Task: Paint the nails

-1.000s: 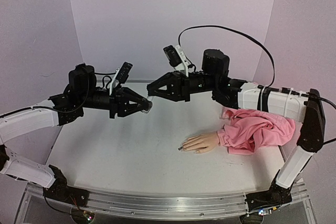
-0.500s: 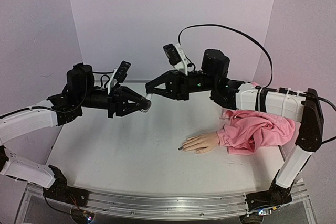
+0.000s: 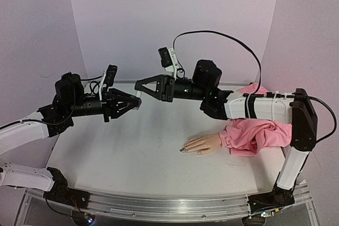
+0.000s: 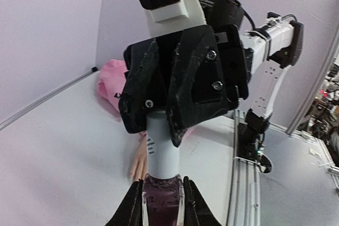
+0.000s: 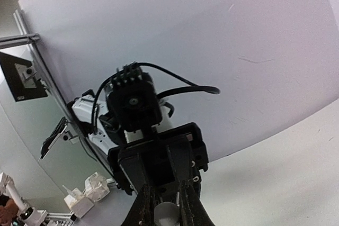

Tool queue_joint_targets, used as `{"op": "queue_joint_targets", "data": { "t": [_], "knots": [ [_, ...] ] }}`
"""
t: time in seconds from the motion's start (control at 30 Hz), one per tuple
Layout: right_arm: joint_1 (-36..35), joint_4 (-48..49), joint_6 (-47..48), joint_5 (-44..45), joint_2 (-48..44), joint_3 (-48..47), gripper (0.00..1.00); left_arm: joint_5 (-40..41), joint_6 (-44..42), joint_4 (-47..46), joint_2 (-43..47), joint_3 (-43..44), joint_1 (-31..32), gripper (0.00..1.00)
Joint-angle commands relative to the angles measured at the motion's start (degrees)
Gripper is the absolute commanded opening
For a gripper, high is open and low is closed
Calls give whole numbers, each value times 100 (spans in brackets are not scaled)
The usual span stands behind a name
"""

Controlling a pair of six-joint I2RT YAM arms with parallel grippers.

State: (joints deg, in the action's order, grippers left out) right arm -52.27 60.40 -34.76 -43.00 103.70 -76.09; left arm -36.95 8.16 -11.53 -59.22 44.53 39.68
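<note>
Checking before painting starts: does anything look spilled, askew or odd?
No spill shows. The polish bottle hangs in mid-air, left gripper on its glass, right gripper on its white cap. Only the pink sleeve lies crumpled.

We find the table (image 3: 116,152) bare to the left of and in front of the mannequin hand (image 3: 205,143), so its nails (image 3: 183,149) stand open from those sides. The pink sleeve (image 3: 259,135) lies bunched at its right, with the right arm (image 3: 254,107) stretched above it. Higher, over the far left, the left gripper (image 3: 135,102) and right gripper (image 3: 139,86) meet tip to tip, clamped on the polish bottle (image 4: 161,197) and its white cap (image 4: 161,152), barring that airspace.
</note>
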Motion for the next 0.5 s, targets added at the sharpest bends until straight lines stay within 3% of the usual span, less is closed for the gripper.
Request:
{"op": "queue_joint_targets", "data": {
  "t": [0.0, 0.17, 0.3, 0.47],
  "knots": [
    [-596, -323, -352, 1275, 285, -98, 0, 1664, -607, -895, 497, -103, -4, 0],
    [-1361, -1439, -883, 3936, 593, -620, 0, 3216, -1116, -895, 601, -324, -5, 0],
    [-2005, -2284, -1376, 5812, 819, -1286, 0, 3867, -1335, -869, 541, -336, -3, 0],
    [-2201, -2525, -1317, 6220, 964, -1894, 0, 3868, -1473, -823, 556, -341, 6, 0]
  ]
}}
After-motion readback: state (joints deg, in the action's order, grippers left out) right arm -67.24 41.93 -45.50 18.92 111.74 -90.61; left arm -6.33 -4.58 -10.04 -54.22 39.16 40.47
